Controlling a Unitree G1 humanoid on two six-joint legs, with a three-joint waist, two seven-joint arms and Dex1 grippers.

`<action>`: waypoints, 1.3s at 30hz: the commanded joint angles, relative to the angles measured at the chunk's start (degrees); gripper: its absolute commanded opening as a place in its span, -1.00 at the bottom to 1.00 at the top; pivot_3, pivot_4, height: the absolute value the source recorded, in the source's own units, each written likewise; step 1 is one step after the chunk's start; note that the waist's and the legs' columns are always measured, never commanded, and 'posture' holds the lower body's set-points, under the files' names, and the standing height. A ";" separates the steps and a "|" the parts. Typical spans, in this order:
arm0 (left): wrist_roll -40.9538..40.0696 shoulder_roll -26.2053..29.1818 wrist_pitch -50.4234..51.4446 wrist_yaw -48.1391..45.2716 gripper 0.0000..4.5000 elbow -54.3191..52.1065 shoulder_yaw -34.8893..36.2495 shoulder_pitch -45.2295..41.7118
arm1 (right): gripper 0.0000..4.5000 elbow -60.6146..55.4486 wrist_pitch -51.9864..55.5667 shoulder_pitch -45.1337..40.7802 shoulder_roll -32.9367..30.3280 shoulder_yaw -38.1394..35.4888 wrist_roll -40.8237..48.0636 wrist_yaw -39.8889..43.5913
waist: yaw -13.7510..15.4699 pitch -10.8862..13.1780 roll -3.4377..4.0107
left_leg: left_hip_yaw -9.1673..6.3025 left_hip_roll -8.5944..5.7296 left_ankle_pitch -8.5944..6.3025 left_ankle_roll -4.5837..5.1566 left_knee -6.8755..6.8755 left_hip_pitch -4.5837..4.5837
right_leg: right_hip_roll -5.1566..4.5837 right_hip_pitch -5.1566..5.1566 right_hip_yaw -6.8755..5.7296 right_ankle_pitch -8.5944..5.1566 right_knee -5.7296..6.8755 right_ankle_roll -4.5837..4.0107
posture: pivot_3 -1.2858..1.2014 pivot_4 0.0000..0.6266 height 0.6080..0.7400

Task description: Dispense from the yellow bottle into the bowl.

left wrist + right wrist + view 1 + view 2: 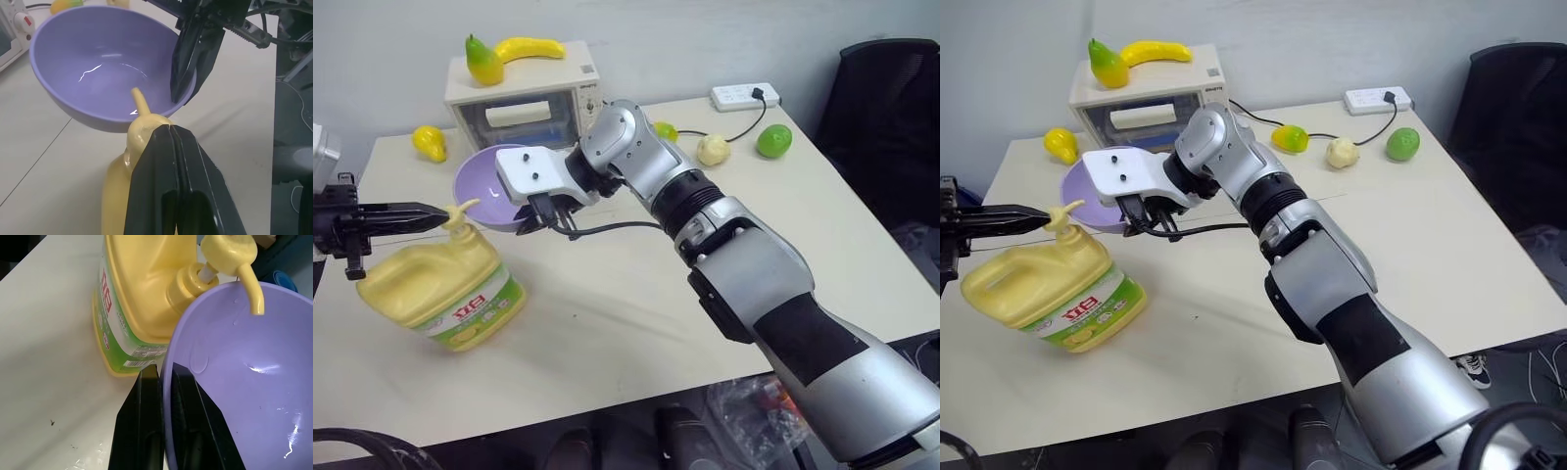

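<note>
The yellow bottle (440,294) stands on the table at the front left, its pump head (230,254) raised. My left gripper (440,217) is shut, and its joined tips rest on top of the pump head (146,129). The purple bowl (480,181) is held tilted just behind the bottle, with the pump's spout (252,289) reaching over its rim. My right gripper (165,369) is shut on the bowl's near rim, one finger inside and one outside. Small wet glints show inside the bowl (98,73).
A small white oven (524,98) with a toy pear and banana on top stands at the back left. Loose fruits (773,140) and a power strip (744,95) lie at the back. A black chair (886,108) stands at the right.
</note>
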 commanded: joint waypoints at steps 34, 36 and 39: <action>0.47 2.31 -1.99 -3.60 -0.99 3.93 2.36 -5.30 | -1.00 -1.76 -0.77 0.14 -1.40 -0.69 0.55 0.06 | -0.77 0.23 -0.48 | 0.00 0.02 -0.01 -0.02 0.01 -0.05 | 0.04 -0.04 -0.05 0.00 -0.04 0.00 | 0.03 -0.52 1.00; 0.32 1.91 -2.23 -3.42 -0.99 4.27 1.89 -5.97 | -1.00 -1.70 -0.77 0.14 -1.51 -0.65 0.46 -0.04 | -0.82 0.23 -0.48 | 0.00 0.02 -0.01 -0.02 0.01 -0.05 | 0.03 -0.04 -0.05 0.00 -0.04 0.00 | 0.03 -0.52 1.00; 0.47 1.51 -2.78 -3.43 -0.99 4.52 1.36 -6.08 | -1.00 -1.66 -0.68 0.26 -1.78 -0.58 0.34 -0.10 | -0.97 0.23 -0.49 | 0.00 0.01 -0.01 -0.02 0.01 -0.05 | 0.03 -0.04 -0.05 0.00 -0.04 0.00 | 0.03 -0.52 1.00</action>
